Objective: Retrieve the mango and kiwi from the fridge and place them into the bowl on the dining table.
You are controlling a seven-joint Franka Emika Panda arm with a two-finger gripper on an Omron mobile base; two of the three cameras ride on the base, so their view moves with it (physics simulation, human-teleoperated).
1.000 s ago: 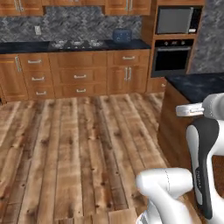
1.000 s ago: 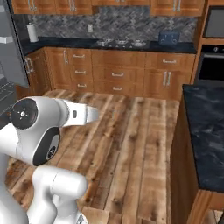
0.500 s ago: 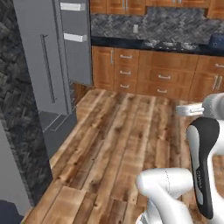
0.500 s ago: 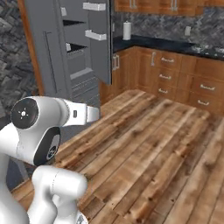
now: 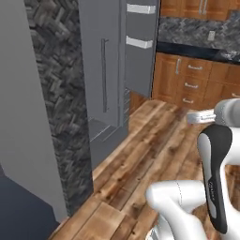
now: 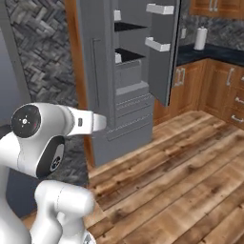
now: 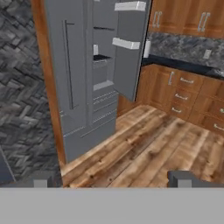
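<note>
The fridge (image 7: 83,74) stands left of the cabinets (image 7: 188,92), one door (image 7: 131,48) open

Base swung left: the fridge has come into view

A second ago both base views looked across the wood floor (image 6: 190,190) at the wooden cabinets and the black built-in oven, with the dark bench edge at the right. The whole scene has since slid rightward as the cameras turned. Now the grey fridge (image 5: 105,79) fills the left base view's middle, larger than half a second ago, its right door (image 6: 164,47) standing open with white door shelves (image 6: 159,8), beside a dark herringbone stone wall (image 5: 56,93). Oven and bench have gone from view.
</note>
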